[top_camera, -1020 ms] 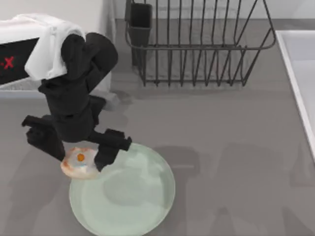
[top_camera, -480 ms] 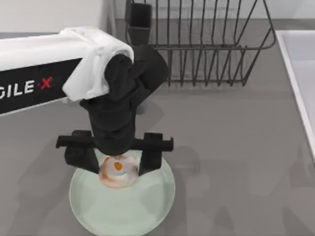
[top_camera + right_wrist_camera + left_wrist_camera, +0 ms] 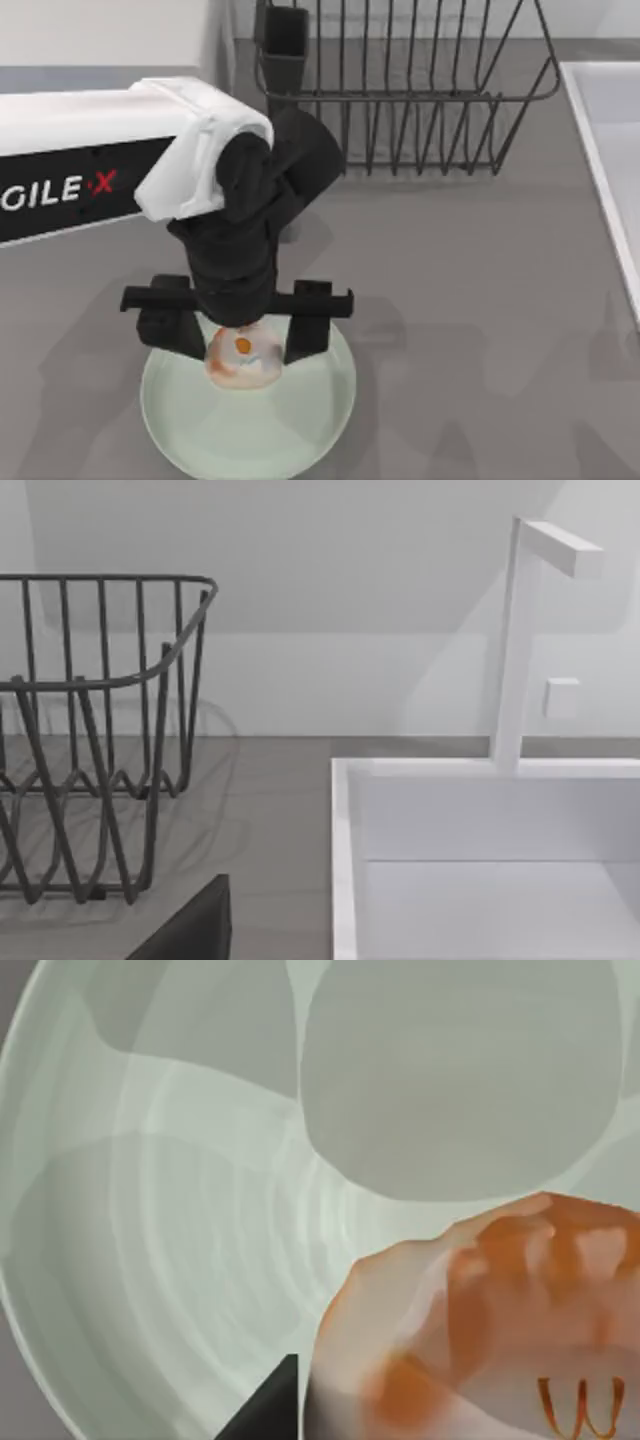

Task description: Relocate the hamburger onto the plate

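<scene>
Left gripper: I have it over the plate's far half, fingers set wide on either side of the hamburger; whether they grip it or have let go, I cannot tell.
Hamburger: within the rim of the plate, toward its far side.
Risk: if it hangs above the glaze, I judge a drop could roll it to the rim; a finger could drag it on lifting.
Wrist view adds: bun close up against the ringed plate.
Right arm: parked near the dish rack and sink.
</scene>
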`<state>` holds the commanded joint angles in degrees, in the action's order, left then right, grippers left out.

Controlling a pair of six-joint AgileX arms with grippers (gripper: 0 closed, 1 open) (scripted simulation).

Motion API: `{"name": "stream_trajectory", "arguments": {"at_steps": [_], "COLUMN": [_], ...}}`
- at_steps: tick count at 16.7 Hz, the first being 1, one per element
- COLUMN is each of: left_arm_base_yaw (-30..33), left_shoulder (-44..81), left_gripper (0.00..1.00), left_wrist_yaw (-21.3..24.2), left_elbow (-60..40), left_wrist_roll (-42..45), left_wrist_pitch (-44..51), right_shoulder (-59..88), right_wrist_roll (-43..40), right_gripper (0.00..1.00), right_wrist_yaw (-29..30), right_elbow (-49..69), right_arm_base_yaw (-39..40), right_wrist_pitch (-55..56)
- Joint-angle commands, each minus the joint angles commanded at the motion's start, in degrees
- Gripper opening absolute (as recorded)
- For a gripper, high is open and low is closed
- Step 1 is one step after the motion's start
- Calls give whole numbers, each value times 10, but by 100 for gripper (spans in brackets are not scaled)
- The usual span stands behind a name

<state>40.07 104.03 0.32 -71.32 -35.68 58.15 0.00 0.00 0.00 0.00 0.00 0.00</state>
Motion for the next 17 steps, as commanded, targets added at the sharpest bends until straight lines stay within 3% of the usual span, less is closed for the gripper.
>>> {"name": "stream_trajectory", "arguments": {"at_steps": [7, 17], "left_arm_base_yaw": [1, 1], "left_shoulder": [19, 19], "left_gripper": [0, 75], "left_wrist_yaw": [0, 0], "left_elbow": [38, 38], "left_wrist_roll": [0, 0], "left_wrist_pitch": [-58, -58], "right_shoulder": [0, 0], "right_wrist_roll": [0, 0], "right_gripper": [100, 100], "right_wrist_yaw": [0, 0], "right_elbow": [0, 0], "right_arm_base_yaw": [0, 0], "right_wrist_pitch": [0, 0]}}
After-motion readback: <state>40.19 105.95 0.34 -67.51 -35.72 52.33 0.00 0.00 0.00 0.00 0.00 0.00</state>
